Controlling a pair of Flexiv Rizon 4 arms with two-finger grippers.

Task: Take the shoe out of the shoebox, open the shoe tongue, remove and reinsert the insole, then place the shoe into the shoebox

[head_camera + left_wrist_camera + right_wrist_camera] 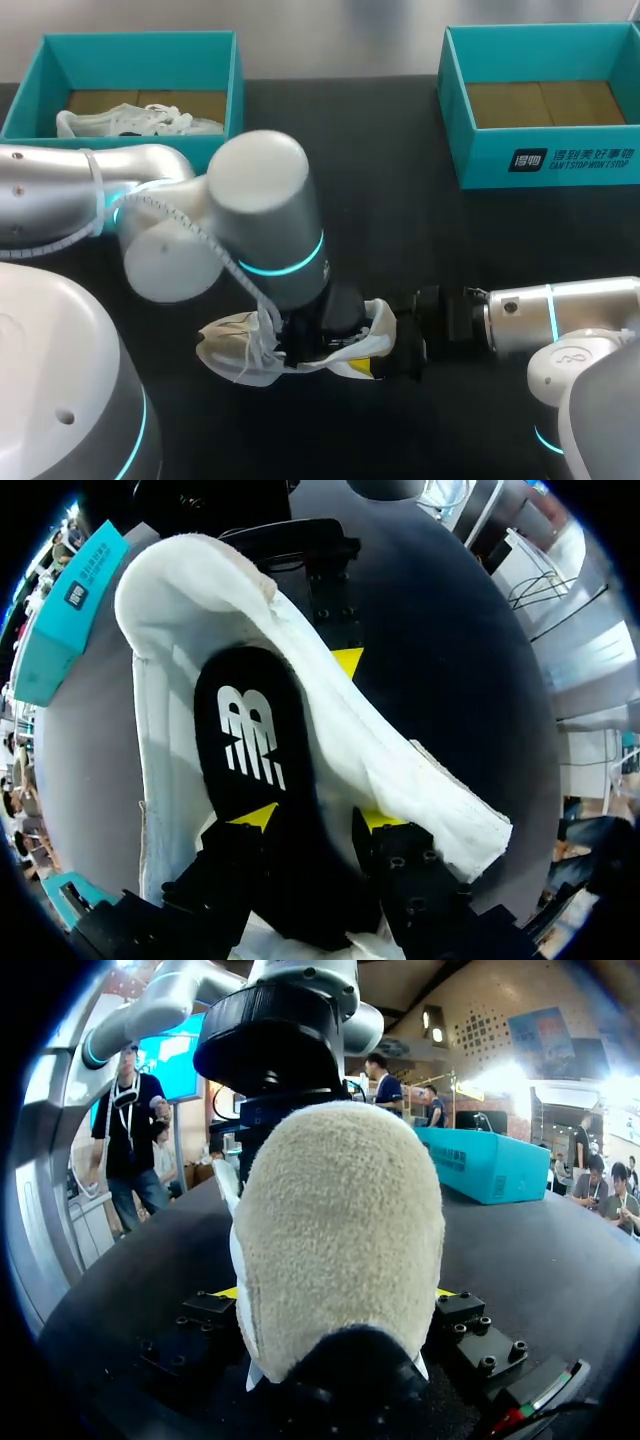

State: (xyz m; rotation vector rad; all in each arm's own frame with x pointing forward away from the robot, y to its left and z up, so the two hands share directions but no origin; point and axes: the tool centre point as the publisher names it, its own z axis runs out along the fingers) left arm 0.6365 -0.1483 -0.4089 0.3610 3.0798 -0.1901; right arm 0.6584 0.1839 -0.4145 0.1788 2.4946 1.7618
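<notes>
The black surface (400,230) is carrying a white sneaker (228,345), which seems to be resting on it near the front edge. An open teal shoebox (150,60) is sitting behind the sneaker, off to the left. A second teal shoebox (545,160) is standing behind it to the right, well apart.

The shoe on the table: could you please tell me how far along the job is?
Done: the shoe is out on the table, opened wide. In hand: the right gripper clamps its heel while the left gripper pinches the insole; coming out or going back, I cannot tell. Left: returning the shoe to the empty shoebox.
</notes>
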